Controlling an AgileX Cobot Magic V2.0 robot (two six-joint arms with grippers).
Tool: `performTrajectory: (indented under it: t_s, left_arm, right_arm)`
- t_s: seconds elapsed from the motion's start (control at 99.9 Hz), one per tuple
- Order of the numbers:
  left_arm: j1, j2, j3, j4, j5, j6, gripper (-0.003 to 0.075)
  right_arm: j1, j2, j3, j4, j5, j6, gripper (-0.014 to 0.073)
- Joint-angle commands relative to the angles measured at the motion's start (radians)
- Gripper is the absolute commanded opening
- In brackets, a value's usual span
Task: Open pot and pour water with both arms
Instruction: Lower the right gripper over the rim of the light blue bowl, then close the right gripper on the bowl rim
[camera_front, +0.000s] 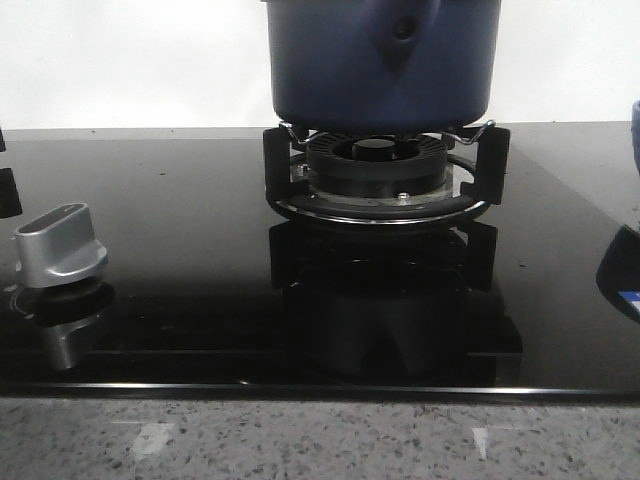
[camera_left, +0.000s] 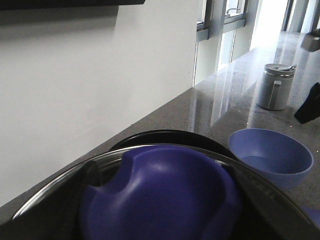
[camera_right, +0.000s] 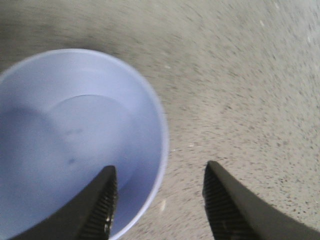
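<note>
The dark navy pot (camera_front: 380, 60) stands on the gas burner (camera_front: 378, 175), its top cut off by the front view. The left wrist view looks onto its glass lid (camera_left: 107, 162) with a big blue knob (camera_left: 165, 195). My left gripper (camera_left: 162, 174) is shut on that knob, a dark finger pressed against each side. A light-blue bowl (camera_right: 65, 140) holding water sits on the counter to the right. My right gripper (camera_right: 159, 167) is open astride the bowl's rim, one finger inside and one outside.
A silver stove knob (camera_front: 60, 245) sticks up from the black glass hob (camera_front: 180, 220) at the left. A metal canister (camera_left: 275, 87) stands on the speckled counter (camera_left: 225, 105) beyond the bowl (camera_left: 270, 155). A white wall runs behind the pot.
</note>
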Motion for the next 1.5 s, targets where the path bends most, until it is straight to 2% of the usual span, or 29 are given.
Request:
performTrajectory:
  t_s: [0.0,0.45,0.731,1.491]
  left_arm:
    - [0.004,-0.037,-0.031,-0.113,0.039,-0.003,0.0304]
    - [0.004,-0.037,-0.031,-0.12,0.043,-0.003,0.0304]
    - [0.004,-0.037,-0.031,-0.122,0.043,-0.003,0.0304]
    - [0.004,-0.037,-0.031,-0.156,0.079,-0.003,0.0304]
  right_arm:
    - [-0.041,0.018,-0.034,-0.003,-0.056,0.007,0.035]
    - [-0.056,0.129,-0.034,0.063,-0.126,0.032,0.035]
    - [-0.056,0.205,-0.032,0.154,-0.155,0.042,0.035]
    - [-0.056,0.292,-0.032,0.172,-0.152,0.079,0.0349]
